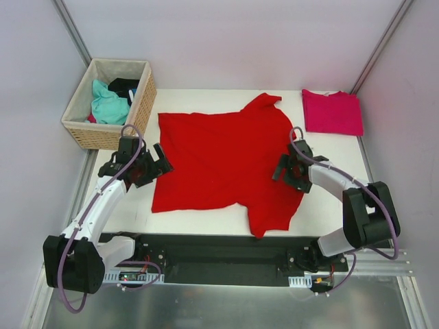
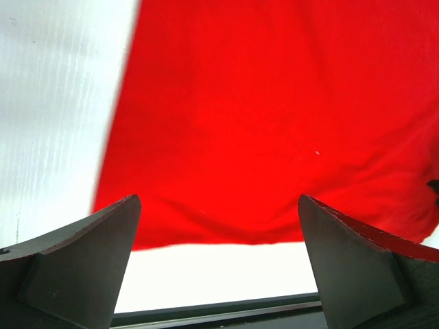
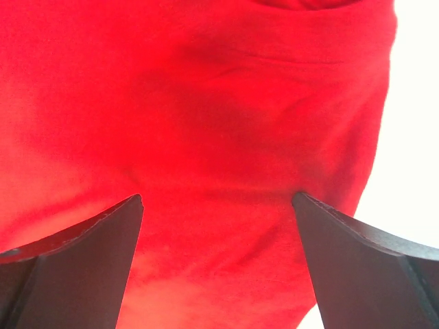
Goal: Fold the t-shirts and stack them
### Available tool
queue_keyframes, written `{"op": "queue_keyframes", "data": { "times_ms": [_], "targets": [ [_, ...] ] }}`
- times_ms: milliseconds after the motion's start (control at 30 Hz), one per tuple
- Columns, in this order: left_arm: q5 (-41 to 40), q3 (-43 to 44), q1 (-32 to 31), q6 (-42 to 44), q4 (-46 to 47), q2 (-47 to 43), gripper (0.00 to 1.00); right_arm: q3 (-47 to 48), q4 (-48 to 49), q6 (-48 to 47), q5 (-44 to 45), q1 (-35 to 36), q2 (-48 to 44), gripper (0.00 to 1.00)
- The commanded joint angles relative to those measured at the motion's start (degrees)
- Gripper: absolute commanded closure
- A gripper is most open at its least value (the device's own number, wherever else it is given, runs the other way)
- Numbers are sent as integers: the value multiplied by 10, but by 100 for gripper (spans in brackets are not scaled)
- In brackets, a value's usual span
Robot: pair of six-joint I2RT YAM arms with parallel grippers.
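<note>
Table's [image 1: 329, 147] far-left corner: wicker basket [image 1: 103, 136] holds teal and black cloths [image 1: 108, 106]; both jaws gape empty.

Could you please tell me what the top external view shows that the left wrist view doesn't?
Top external only: the woven wicker basket of clothes, the folded magenta-pink t-shirt and the right end effector. Left wrist only: a close look at the cloth edge between its fingers. Both: the large bright red t-shirt spread out, the white table and the open left end effector.
</note>
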Motion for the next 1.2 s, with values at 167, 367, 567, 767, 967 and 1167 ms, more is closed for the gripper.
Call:
{"op": "queue_keyframes", "data": {
  "times_ms": [167,367,567,767,967,1167],
  "targets": [
    [-2,34,-4,-16,1,22,1,80,-84,-12,21,-72,37,4],
    [30,64,-57,-6,14,63,1,144,-97,-8,5,-59,0,4],
    [53,58,-114,-38,105,170,1,236,-116,-41,-9,-18,13,4],
    [25,80,-122,-55,143,279,1,304,-94,-66,-57,-3,86,4],
    [11,109,-122,-52,143,309,1,300,-80,-46,-76,-2,152,4],
    [1,112,-122,-53,143,321,1,259,-62,-30,-76,5,188,4]
  ]
}}
